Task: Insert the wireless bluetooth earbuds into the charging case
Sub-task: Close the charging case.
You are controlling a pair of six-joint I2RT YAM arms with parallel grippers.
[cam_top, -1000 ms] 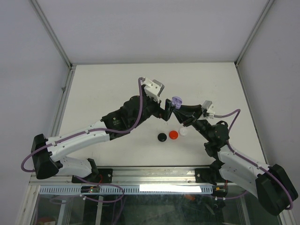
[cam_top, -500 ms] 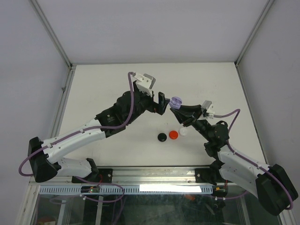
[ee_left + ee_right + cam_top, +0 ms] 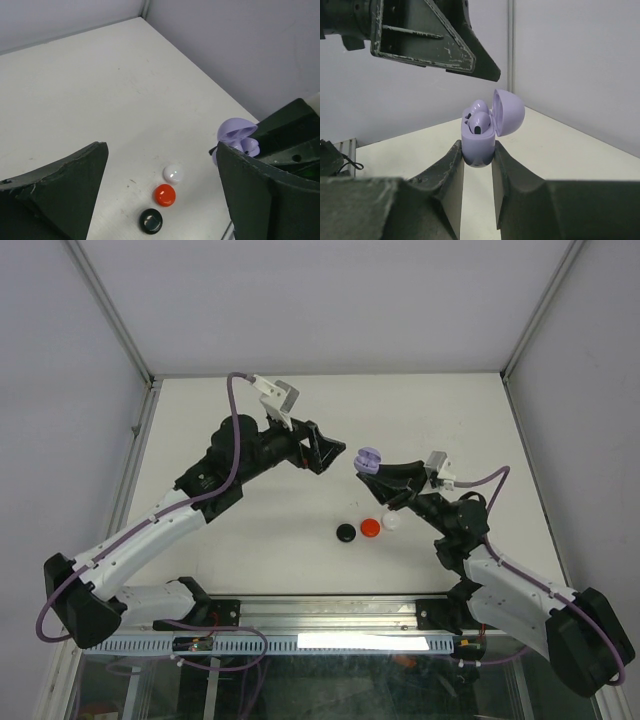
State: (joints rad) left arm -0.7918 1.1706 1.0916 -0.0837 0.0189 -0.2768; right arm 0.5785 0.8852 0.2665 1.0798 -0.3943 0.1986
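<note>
A white table (image 3: 250, 420) fills the booth. Plain pale grey walls (image 3: 330, 300) close its far, left and right sides, metal posts (image 3: 111, 310) at the far corners. A metal rail (image 3: 330, 612) lines the near edge, a bright strip (image 3: 350, 641) below.

Plastic, smooth, soft satin sheen: lavender charging case (image 3: 479, 146), lid included.
Plastic, smooth, slightly glossier: lavender earbuds (image 3: 480, 121).
Plastic, high gloss, bright highlights noted: black case (image 3: 151, 220), red case (image 3: 165, 195), white case (image 3: 173, 173).
Matt white, smooth, faint specks noted: counter (image 3: 75, 90).
Dark matt plastic, edges chipped and scratched: left claw (image 3: 161, 146).
Dark matt plastic, grainy surface: right claw (image 3: 477, 152).
</note>
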